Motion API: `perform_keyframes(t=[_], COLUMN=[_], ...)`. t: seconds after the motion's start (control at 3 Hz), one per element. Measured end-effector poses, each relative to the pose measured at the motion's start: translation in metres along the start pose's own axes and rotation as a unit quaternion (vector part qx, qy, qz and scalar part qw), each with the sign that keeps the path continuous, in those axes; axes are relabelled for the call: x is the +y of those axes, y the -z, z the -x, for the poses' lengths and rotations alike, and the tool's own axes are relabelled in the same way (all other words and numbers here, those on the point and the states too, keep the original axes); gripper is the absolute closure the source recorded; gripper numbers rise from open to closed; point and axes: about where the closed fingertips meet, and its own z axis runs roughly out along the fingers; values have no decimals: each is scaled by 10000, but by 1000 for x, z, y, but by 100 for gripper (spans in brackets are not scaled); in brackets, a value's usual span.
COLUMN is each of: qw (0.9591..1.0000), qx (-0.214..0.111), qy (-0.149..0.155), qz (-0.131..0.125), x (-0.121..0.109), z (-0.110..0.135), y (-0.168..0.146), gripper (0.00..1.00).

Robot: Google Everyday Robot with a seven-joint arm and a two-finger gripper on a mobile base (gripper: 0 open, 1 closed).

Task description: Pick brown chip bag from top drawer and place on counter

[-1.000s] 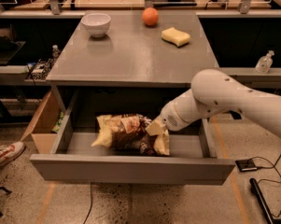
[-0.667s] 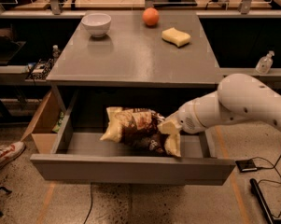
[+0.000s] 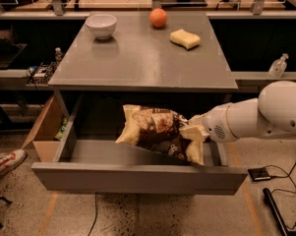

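Note:
The brown chip bag [image 3: 155,129] hangs tilted above the open top drawer [image 3: 137,176], lifted clear of its floor and still below the counter [image 3: 142,58]. It has a dark brown middle and pale yellow-tan ends. My gripper [image 3: 192,130] reaches in from the right on the white arm and is shut on the bag's right end. The bag's lower right corner dips toward the drawer's front right.
On the counter stand a white bowl [image 3: 101,25] at the back left, an orange [image 3: 158,17] at the back middle and a yellow sponge [image 3: 185,38] at the back right. A cardboard box [image 3: 44,132] sits left of the drawer. A shoe [image 3: 5,163] lies on the floor at left.
The bag has been lifted up off the drawer's floor and carried a little to the right and toward the front. My arm has drawn back to the right with it.

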Motion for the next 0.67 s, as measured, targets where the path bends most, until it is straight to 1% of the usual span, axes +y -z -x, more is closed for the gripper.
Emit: perform_keyframes(t=[0.33, 0.67], qw=[9991, 9943], qx=[-256, -615], qy=[79, 330], qz=[-315, -810], x=[-6, -11], z=[15, 43], y=[34, 82], gripper=[100, 100])
